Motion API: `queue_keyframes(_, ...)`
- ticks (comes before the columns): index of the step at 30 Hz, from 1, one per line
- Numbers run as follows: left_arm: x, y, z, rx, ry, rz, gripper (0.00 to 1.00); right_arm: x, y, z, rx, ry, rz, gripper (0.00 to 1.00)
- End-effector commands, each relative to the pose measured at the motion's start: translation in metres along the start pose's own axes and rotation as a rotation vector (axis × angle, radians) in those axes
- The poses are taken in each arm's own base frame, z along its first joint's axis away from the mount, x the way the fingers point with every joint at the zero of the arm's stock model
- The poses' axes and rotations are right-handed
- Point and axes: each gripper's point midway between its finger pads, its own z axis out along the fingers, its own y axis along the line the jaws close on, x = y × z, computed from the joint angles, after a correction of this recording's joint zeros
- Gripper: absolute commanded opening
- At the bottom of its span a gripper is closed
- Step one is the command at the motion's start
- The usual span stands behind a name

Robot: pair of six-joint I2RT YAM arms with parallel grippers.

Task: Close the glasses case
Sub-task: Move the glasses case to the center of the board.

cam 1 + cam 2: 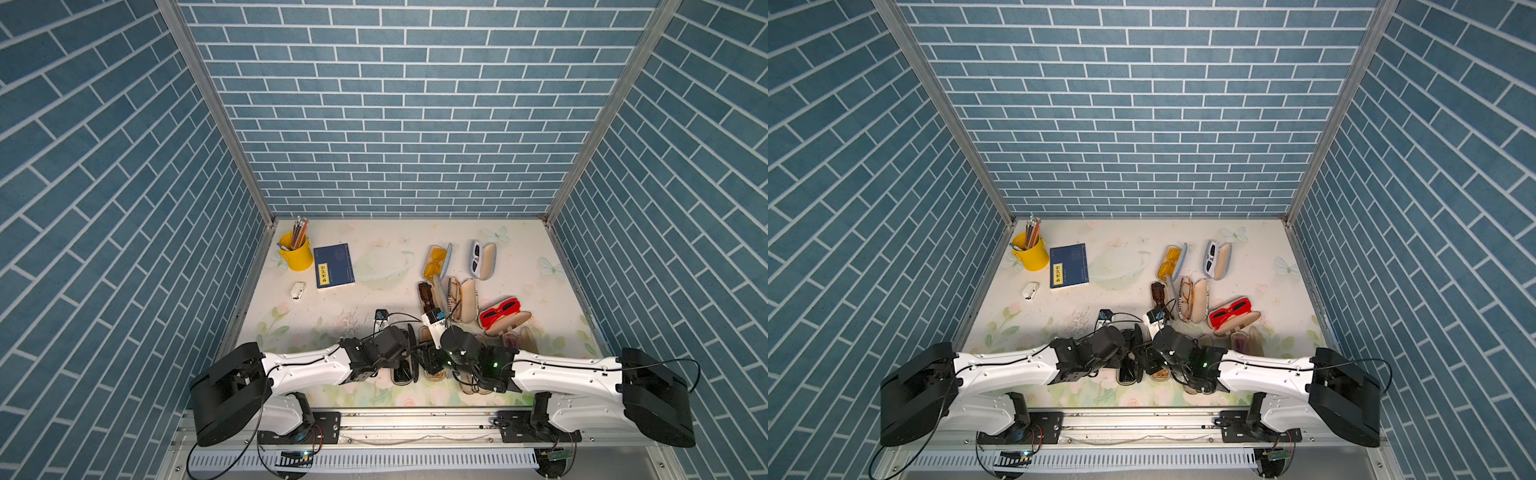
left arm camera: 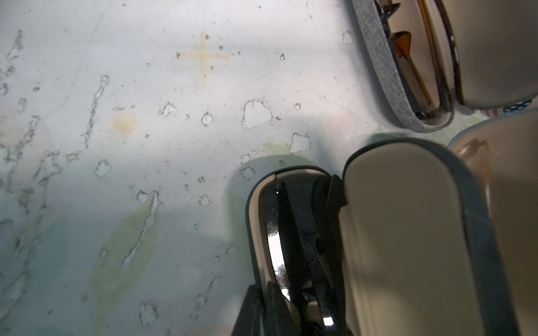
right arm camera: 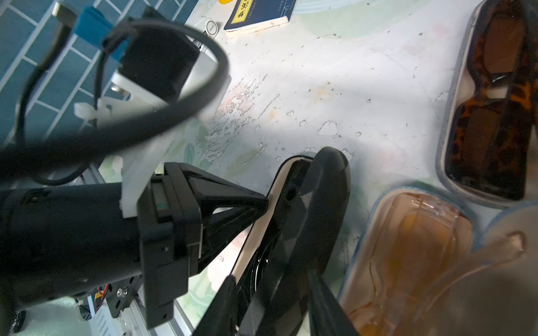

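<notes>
The glasses case [image 1: 401, 375] [image 1: 1128, 371] is black with a beige lining and lies near the table's front middle, with black sunglasses [image 2: 294, 232] in its base. Its lid [image 2: 407, 232] [image 3: 323, 203] stands up, partly folded over the base. My left gripper [image 2: 263, 308] [image 3: 260, 202] is shut on the base's outer rim, one finger inside and one outside. My right gripper [image 3: 273, 308] straddles the case from the other side. Its fingers are above the base, one on each side of the raised lid. In both top views the wrists hide the jaws.
Several other open cases with glasses lie close by on the right: an orange-tinted pair [image 3: 407, 261], a tortoiseshell pair [image 3: 495, 116] [image 1: 427, 296], a red pair [image 1: 500, 315], a yellow pair [image 1: 436, 262], a white pair [image 1: 482, 259]. A yellow pencil cup [image 1: 296, 254], a blue book [image 1: 333, 266] and a small white object [image 1: 297, 291] sit far left.
</notes>
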Motion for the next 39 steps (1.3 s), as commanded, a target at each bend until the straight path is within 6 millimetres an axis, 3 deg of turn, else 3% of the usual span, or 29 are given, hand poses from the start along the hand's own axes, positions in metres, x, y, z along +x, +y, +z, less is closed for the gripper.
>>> queue_keyframes(1,0.003,0.009,-0.001,-0.022,-0.013,0.001,0.10,-0.010,0.010,0.003,-0.015,-0.031,0.014,0.39)
queue_keyframes(17,0.008,0.039,-0.003,-0.067,-0.034,-0.030,0.10,-0.011,0.017,0.017,-0.024,-0.035,0.011,0.35)
queue_keyframes(39,0.012,0.062,-0.015,-0.036,-0.083,-0.123,0.10,-0.012,0.035,0.035,-0.046,-0.025,-0.008,0.34)
